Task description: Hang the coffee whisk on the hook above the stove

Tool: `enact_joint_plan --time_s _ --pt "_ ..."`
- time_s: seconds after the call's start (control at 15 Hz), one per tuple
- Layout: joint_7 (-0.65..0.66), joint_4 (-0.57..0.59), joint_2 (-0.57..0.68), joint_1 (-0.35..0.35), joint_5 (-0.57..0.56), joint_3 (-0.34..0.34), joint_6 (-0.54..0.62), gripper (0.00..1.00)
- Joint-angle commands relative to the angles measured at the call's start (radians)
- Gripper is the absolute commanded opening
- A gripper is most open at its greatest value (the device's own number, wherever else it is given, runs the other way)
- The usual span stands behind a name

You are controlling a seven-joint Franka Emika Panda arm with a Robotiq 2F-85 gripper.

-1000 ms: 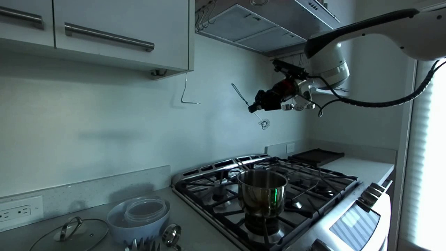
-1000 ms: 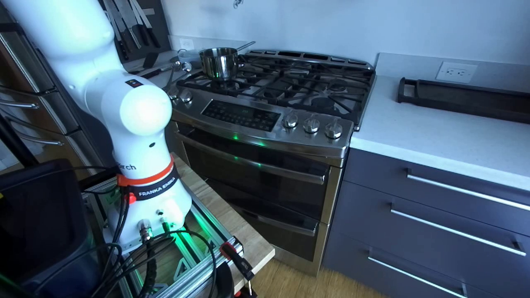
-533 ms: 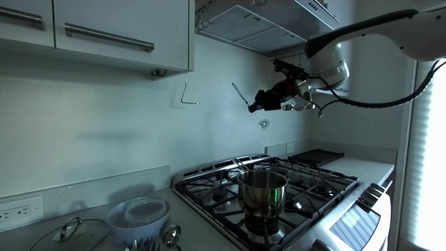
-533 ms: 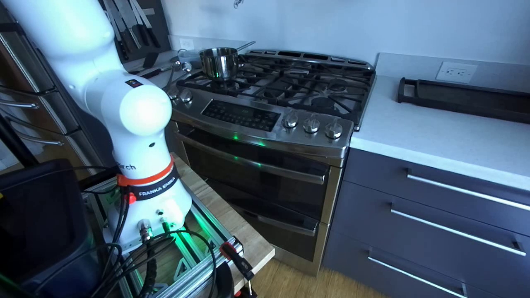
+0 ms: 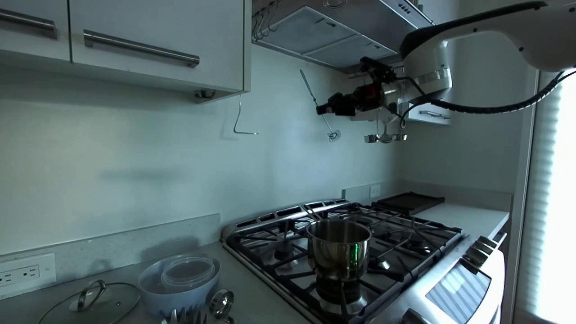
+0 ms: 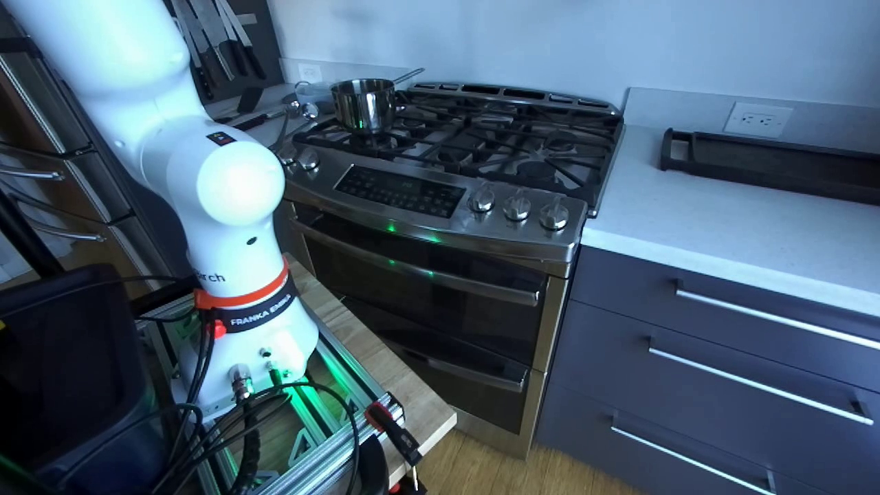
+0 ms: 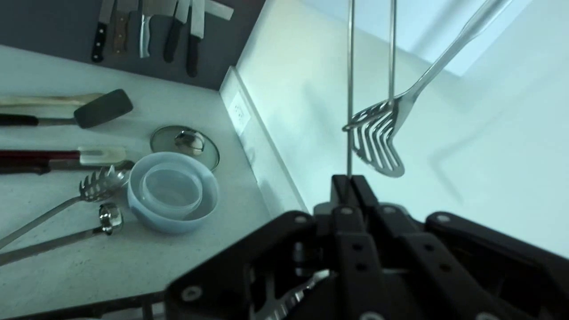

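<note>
The coffee whisk (image 5: pixel 334 135) hangs aslant in the air, its looped handle up to the left and its coil head down to the right. My gripper (image 5: pixel 321 109) is shut on its thin shaft, just below the handle. In the wrist view the wires of the whisk (image 7: pixel 350 89) run upward from between the fingertips of the gripper (image 7: pixel 350 178). Part of its coil shows behind the fingers. The stove (image 6: pixel 412 192) lies below. Several wire hooks (image 5: pixel 270 20) hang at the hood's near end, up and left of the whisk. Which hook is meant I cannot tell.
Overhead are the range hood (image 5: pixel 310 33) and a white cabinet (image 5: pixel 153 36). A slotted turner (image 5: pixel 237 118) hangs beneath the cabinet corner, close ahead in the wrist view. Measuring cups (image 5: pixel 386 138) hang beyond the gripper. A steel pot (image 5: pixel 339 252) stands on the stove.
My gripper has risen and shifted slightly left in an exterior view, carrying the whisk up with it. The whisk's head has left the top of an exterior view where it showed before.
</note>
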Motion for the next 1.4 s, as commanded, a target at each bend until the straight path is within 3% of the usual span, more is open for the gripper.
enact_joint_plan --time_s 0.0,0.8,1.33 --pt "-0.039 0.04 0.017 -0.005 0.107 0.009 0.007 0.01" --pt "-0.016 0.213 0.13 0.006 0.218 0.037 0.002 0.01" --pt "0.021 0.298 0.181 0.027 0.218 0.067 0.014 0.01"
